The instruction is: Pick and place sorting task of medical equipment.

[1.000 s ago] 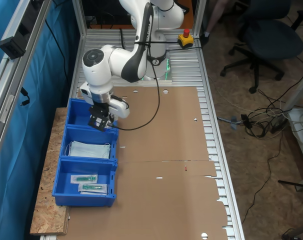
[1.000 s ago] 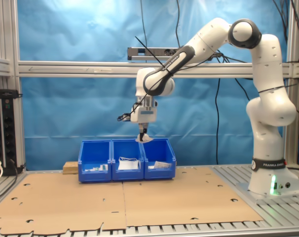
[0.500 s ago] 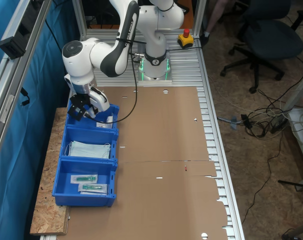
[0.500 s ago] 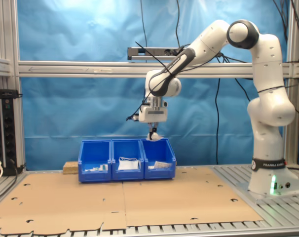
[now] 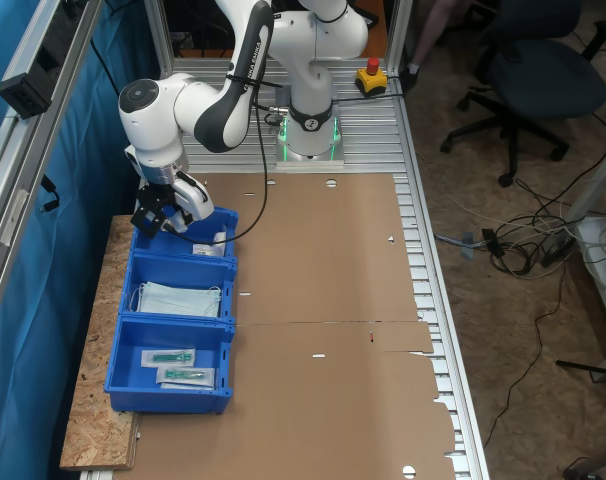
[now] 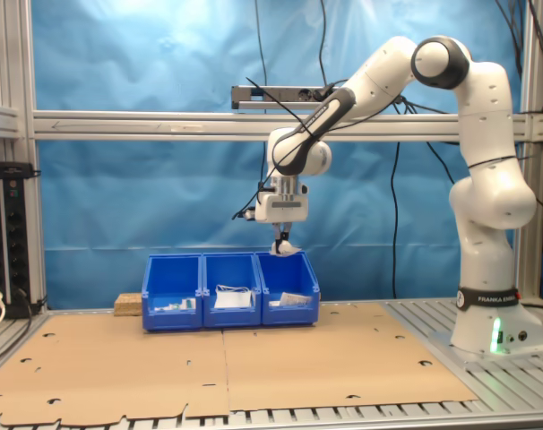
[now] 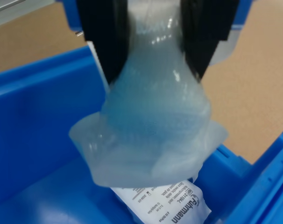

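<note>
**Gauze packet held over end bin, drop not yet made**

Gauze packet (image 7: 148, 135) hangs from the gripper (image 7: 153, 44), which is clamped on the packet's upper edge; clear wrap is bunched between the two black fingers (image 7: 106, 37), per wrist view. Under it lies another white packet (image 7: 167, 203) w/ print, already on the floor of the blue bin (image 7: 34, 116).

In the first exterior view the gripper (image 5: 153, 215) sits at upper left of the frame, over the end bin (image 5: 188, 238) nearest the robot base, a white item visible inside. Middle bin holds pale blue face masks (image 5: 178, 298); the bin at lower left holds long clear packets w/ green parts (image 5: 173, 365). In the second exterior view the gripper (image 6: 283, 242) hovers above the bin (image 6: 289, 291) at the right end of the row, the packet (image 6: 287, 250) a small white blob at its tip, clearly above the rim and not touching.

Progress, as a judgement: sorting looks nearly done. All three bins hold their own type, and the brown cardboard worktop (image 5: 323, 300) carries no loose items that I can see. What's left for this piece: lower or open over the end bin so the packet lands beside its match. Whether more items wait elsewhere can't be told.
</note>
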You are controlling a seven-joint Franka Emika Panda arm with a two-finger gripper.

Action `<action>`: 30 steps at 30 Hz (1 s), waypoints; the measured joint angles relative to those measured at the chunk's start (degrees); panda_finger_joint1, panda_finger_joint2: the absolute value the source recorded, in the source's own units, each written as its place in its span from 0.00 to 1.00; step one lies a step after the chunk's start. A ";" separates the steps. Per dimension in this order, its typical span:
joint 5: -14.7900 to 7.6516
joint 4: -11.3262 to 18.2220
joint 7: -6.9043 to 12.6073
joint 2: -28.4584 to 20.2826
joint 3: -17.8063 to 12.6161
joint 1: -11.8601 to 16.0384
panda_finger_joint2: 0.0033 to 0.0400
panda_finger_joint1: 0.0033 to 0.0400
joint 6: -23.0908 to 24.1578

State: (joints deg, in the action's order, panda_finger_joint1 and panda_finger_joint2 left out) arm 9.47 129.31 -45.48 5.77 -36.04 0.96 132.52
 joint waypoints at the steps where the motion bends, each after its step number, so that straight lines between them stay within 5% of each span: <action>1: 0.00 0.00 0.00 0.00 -0.02 0.00 0.12 0.12 -0.01; 26: 0.00 0.00 0.00 0.00 -0.11 0.00 0.12 0.12 -0.11; 27: 0.00 0.00 0.00 0.00 -0.11 0.00 0.21 0.21 -0.11; 30: 0.00 0.00 0.00 0.00 -0.11 -0.02 0.21 0.21 -0.11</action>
State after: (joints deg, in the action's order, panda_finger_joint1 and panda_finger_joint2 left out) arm 9.47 129.32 -45.48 5.77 -36.15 0.95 132.42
